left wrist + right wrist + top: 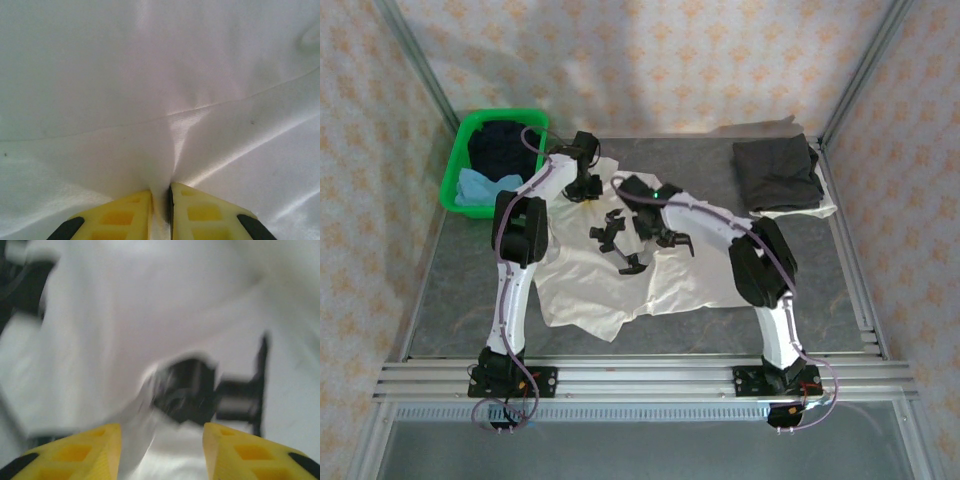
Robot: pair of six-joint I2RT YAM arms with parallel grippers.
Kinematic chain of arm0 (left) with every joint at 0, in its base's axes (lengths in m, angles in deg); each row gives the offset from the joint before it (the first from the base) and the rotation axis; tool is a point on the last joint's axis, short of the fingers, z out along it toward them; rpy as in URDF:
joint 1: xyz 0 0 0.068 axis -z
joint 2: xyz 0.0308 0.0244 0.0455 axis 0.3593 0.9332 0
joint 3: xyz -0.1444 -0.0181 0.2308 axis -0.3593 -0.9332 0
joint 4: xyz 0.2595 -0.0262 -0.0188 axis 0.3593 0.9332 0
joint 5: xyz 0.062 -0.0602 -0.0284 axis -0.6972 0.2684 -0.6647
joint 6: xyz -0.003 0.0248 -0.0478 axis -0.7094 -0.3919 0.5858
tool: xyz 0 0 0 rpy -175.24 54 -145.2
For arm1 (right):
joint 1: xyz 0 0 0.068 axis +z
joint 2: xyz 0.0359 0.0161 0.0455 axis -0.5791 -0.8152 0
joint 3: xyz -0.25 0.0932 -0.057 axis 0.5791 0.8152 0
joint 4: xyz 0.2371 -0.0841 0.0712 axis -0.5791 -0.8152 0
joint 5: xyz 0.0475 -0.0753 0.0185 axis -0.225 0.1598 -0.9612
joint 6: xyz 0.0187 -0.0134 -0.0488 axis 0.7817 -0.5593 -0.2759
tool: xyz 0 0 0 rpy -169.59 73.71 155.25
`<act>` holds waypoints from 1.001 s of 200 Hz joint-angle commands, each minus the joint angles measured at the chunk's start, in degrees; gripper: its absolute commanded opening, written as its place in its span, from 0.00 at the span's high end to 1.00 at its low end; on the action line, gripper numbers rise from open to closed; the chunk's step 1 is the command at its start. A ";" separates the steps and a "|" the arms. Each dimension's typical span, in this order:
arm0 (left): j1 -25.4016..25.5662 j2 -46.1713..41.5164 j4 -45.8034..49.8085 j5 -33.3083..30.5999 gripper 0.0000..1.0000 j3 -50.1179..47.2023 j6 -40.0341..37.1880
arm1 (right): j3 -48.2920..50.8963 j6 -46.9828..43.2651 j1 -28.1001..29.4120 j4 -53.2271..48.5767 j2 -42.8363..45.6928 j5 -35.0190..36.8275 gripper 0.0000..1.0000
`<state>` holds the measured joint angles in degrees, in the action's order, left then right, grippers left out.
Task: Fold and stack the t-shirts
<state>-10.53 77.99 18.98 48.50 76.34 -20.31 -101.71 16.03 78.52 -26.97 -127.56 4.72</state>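
My left end effector [161, 210] pinches the off-white t-shirt [150, 75]; my right end effector [162, 450], released, should grip cloth beneath it before folding.

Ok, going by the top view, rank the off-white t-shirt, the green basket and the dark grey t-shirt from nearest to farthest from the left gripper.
1. The off-white t-shirt, spread mid-table: the left gripper is pinching it.
2. The green basket, far left corner, just left of that gripper.
3. The dark grey t-shirt, folded at the far right.
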 commanded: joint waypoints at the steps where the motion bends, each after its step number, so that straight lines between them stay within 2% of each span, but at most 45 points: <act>1: -0.68 1.94 1.93 0.34 0.83 0.98 -0.47 | 7.27 2.72 -2.39 5.13 11.46 -5.62 0.49; 19: -0.77 1.89 1.66 0.41 0.83 0.91 -0.29 | 10.50 2.48 -5.13 6.96 16.24 1.01 0.39; 40: -0.88 2.10 1.37 0.83 0.83 0.60 0.30 | 8.64 0.57 -13.46 7.57 12.10 0.15 0.34; 71: -0.94 2.63 1.36 1.49 0.83 0.67 0.68 | -1.86 -4.98 -20.69 7.09 -0.87 -6.17 0.30; 87: -0.96 3.30 2.07 1.77 0.83 1.59 0.37 | -7.15 -6.52 -22.39 4.89 -5.96 -10.51 0.28; 108: -0.99 3.72 2.48 2.21 0.83 1.95 0.25 | -9.07 -8.76 -23.67 5.25 -9.00 -15.75 0.29; 129: -0.96 3.76 2.40 2.72 0.83 2.00 0.31 | -10.40 -9.59 -24.07 4.06 -10.34 -18.05 0.41; 150: -0.95 3.53 2.45 3.09 0.83 2.28 0.27 | -7.59 -8.72 -24.03 5.82 -7.72 -21.91 0.72; 168: -0.98 3.23 2.41 3.25 0.83 2.18 0.34 | -2.91 -7.16 -23.54 8.38 -4.17 -25.36 0.89; 180: -0.95 3.13 2.39 3.23 0.84 2.07 0.42 | -0.05 -6.53 -22.76 8.65 -1.99 -24.92 0.96; 200: -0.95 3.03 1.73 3.75 0.84 1.61 0.59 | 7.17 -4.66 -20.90 11.07 1.64 -23.41 1.00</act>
<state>-11.06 78.97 19.48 51.10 77.93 -20.26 -100.75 9.23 55.18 -17.88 -131.54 -17.88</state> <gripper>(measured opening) 0.164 0.043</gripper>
